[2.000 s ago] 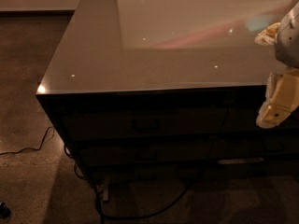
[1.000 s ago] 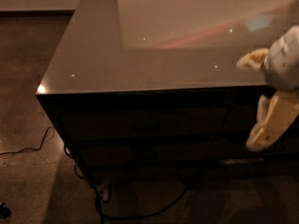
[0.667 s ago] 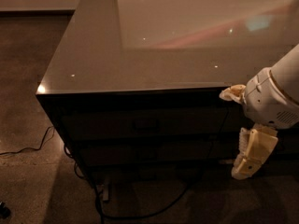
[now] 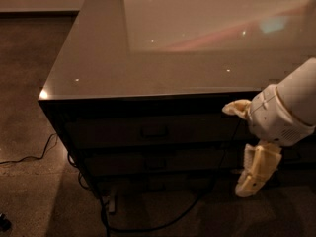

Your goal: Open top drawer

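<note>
The top drawer [image 4: 148, 130] is the uppermost dark front panel of the cabinet, just under the glossy top. It sits flush and shut, with its small bar handle [image 4: 153, 131] at the centre. My gripper [image 4: 235, 149] hangs in front of the cabinet's right part, to the right of the handle and apart from it. Its cream fingers are spread wide: one finger [image 4: 236, 107] points left at drawer height, and the other hangs lower down. It holds nothing.
The glossy cabinet top [image 4: 163, 43] reflects ceiling lights. Two more dark drawer fronts [image 4: 153, 163] lie below the top one. A black cable [image 4: 163, 220] loops on the floor under the cabinet. Another cable [image 4: 29, 157] trails off to the left over the speckled floor.
My gripper has come from the right edge of the view leftward and downward, from beside the cabinet top to in front of the drawer fronts. The drawer has not moved.
</note>
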{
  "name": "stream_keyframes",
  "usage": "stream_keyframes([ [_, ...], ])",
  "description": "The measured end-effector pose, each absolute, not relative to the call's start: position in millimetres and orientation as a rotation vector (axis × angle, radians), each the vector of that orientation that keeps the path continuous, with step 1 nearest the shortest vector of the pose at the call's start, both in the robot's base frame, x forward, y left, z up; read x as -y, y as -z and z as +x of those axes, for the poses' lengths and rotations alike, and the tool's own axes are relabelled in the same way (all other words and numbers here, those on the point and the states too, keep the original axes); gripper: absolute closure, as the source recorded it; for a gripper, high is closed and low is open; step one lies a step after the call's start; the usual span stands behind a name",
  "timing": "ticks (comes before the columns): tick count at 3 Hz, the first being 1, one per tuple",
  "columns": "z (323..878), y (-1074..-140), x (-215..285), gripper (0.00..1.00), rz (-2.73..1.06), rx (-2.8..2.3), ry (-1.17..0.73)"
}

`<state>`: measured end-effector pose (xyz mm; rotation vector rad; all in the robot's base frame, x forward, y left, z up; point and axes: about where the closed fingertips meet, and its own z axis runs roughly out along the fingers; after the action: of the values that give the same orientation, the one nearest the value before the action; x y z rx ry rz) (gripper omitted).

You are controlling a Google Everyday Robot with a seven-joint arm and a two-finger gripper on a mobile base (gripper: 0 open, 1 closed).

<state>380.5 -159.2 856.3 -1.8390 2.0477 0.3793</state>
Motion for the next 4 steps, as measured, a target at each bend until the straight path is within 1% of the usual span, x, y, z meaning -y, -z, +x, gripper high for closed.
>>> stream_keyframes([
  [1,384.0,-816.0,137.8,0.00,-1.802,-2.016,-0.493],
  [2,397.0,-789.4,103.7,0.00,-1.793,-1.960,-0.532],
  [3,395.3,-788.8,102.7,0.00,-1.797,-1.960,-0.532],
  [4,406.3,-770.9,95.7,0.00,-1.765,-1.967,-0.541],
])
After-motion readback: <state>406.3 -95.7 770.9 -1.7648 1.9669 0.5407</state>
